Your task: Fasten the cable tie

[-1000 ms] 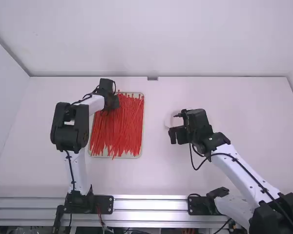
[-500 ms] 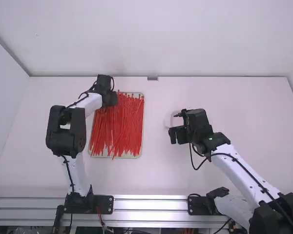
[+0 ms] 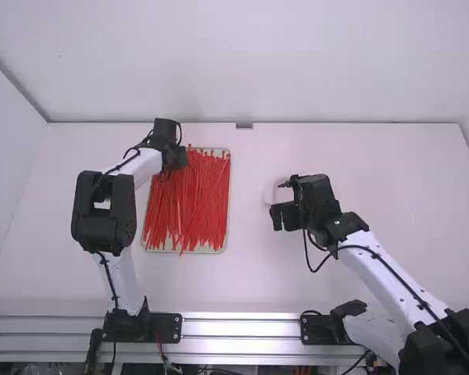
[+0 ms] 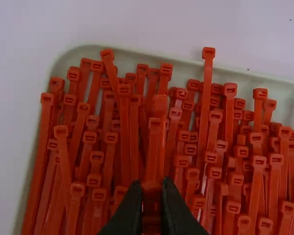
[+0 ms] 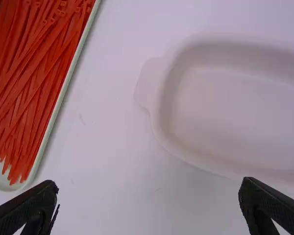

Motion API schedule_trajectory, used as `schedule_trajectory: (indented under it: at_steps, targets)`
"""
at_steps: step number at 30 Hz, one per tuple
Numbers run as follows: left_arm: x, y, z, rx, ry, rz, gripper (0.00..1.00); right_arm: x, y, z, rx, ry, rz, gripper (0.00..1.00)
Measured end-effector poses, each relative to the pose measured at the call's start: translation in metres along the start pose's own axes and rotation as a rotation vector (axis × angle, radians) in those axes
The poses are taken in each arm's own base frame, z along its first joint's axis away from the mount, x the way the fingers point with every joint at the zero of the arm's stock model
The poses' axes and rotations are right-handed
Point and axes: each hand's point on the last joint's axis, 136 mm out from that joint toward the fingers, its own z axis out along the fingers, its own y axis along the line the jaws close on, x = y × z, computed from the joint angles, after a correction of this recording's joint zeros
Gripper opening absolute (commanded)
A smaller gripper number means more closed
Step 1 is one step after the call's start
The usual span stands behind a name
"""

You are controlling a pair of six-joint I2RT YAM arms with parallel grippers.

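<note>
A pale tray (image 3: 226,226) holds a heap of red cable ties (image 3: 189,205). My left gripper (image 3: 174,158) is at the tray's far left corner. In the left wrist view it (image 4: 150,205) is shut on one red cable tie (image 4: 154,142) that runs out from between its fingers over the heap, toward the tray's rim (image 4: 83,51). My right gripper (image 3: 285,212) hangs open to the right of the tray, with nothing between its fingers (image 5: 24,208), just in front of a white dish (image 5: 235,112).
The white dish (image 3: 274,193) sits on the table between the tray and the right arm. Bare white table lies to the right and in front of both. White walls close the table at the back and left.
The left arm's elbow has swung left and its gripper has shifted a little toward the tray's far left corner. The right arm has not moved.
</note>
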Motion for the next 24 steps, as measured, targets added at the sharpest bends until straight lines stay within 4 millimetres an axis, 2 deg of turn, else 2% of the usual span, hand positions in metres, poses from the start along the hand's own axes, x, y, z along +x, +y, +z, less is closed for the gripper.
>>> schedule_trajectory:
  at_steps: [9, 24]
  targets:
    - [0.0026, 0.0007, 0.0000, -0.003, 0.011, 0.001, 0.07, 0.0006, -0.0001, -0.0001, 0.000, 0.002, 0.000, 0.99]
    - [0.0048, 0.0012, 0.0000, -0.005, 0.020, 0.001, 0.05, 0.0014, -0.0002, -0.0001, 0.001, 0.006, 0.001, 0.99]
